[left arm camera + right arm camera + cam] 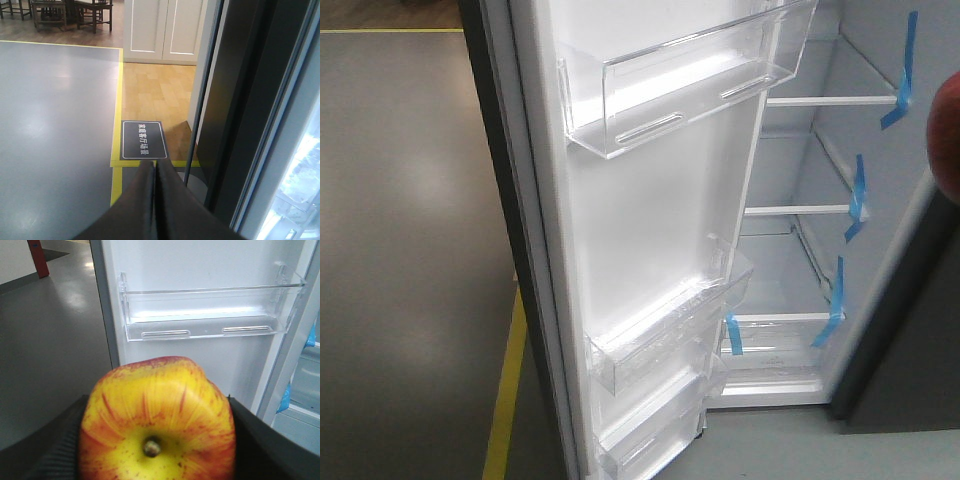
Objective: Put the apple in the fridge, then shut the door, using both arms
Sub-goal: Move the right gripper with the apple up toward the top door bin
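My right gripper [157, 440] is shut on the apple [157, 415], red with a yellow stem end facing the camera; its red edge shows at the right border of the front view [946, 125]. The fridge [800, 260] stands open, with white-edged shelves and blue tape strips. The door [650, 220] is swung wide, white liner and clear bins facing me; it fills the right wrist view [200, 310]. My left gripper [154, 170] is shut and empty, just left of the door's dark outer face [240, 110].
Grey floor [410, 250] with a yellow line [507, 390] lies left of the door. The left wrist view shows a black floor sign [143, 140], wood flooring, white cabinets [162, 27] and chairs beyond.
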